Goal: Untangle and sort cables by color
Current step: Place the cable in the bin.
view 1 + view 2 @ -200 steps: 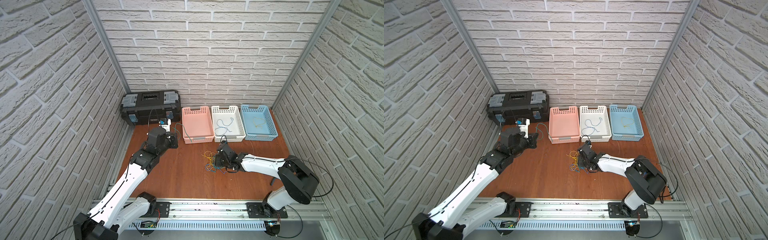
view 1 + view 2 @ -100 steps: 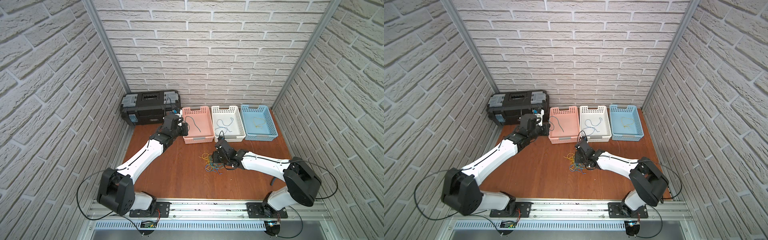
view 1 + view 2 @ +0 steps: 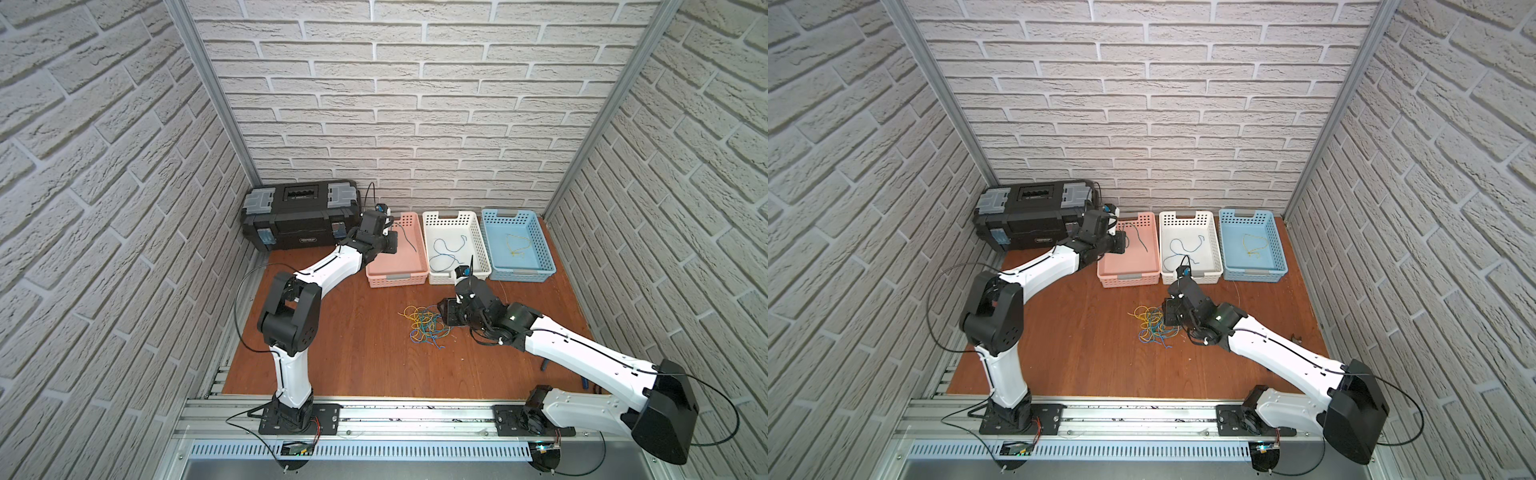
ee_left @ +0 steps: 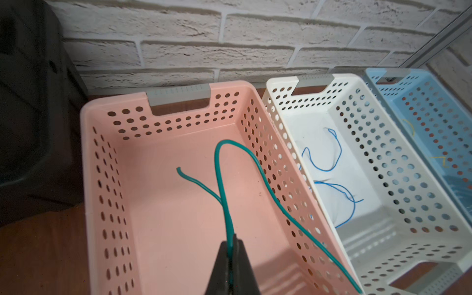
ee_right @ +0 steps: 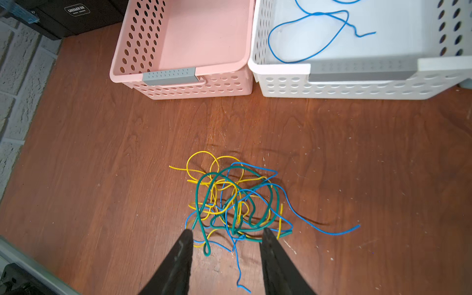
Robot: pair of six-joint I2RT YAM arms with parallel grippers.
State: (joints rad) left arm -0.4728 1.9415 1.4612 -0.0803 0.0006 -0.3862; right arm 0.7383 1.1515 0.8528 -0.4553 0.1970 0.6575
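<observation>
My left gripper [image 4: 232,241] is shut on a teal-green cable [image 4: 221,178] and holds it over the pink basket [image 4: 163,102]. The cable arches above the basket floor and its long end trails past the basket's wall. In a top view that gripper [image 3: 392,243] sits at the pink basket's left rim. On the wooden floor lies a tangle of yellow, blue and green cables [image 5: 229,201]. My right gripper [image 5: 227,231] is open, its fingertips at the tangle's near edge on either side, holding nothing. The tangle [image 3: 424,324] lies just left of the right gripper [image 3: 442,313].
The white basket [image 3: 432,215] holds a blue cable [image 3: 446,249]. The blue basket [image 3: 490,216] holds a yellow cable [image 3: 515,245]. A black toolbox [image 3: 303,216] stands at the back left, next to the pink basket. Brick walls close in three sides.
My left arm has swung right from in front of the toolbox to the pink basket, carrying the green cable. My right gripper has opened at the tangle.
</observation>
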